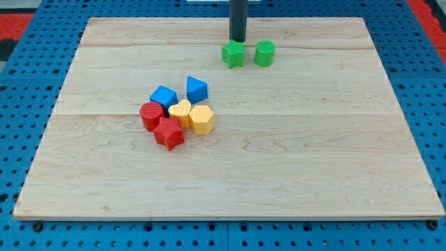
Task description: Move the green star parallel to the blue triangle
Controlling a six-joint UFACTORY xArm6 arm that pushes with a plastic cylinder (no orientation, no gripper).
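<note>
The table [293, 174] is a pale wooden board on a blue pegboard [432, 84], and most of its surface is bare. The rod [238, 17] comes down from the view's top, close to the table's top edge and a little right of that edge's middle. My tip [238, 41] has nothing to open or close, so it grips nothing; it sits at the top side of the green star [234, 54], touching it or nearly so.

The green star lies near the top edge, with the green cylinder [264, 54] just beside it on the view's right, a narrow gap between them.

Well apart from these, left of the table's centre, six blocks are huddled together. The blue triangle [196, 89] is at the cluster's top right, the blue cube [164, 97] beside it on the left. Below them are the red cylinder [150, 116], the yellow heart [180, 111] and the yellow hexagon [201, 120]. The red star [168, 133] is nearest the bottom edge.
</note>
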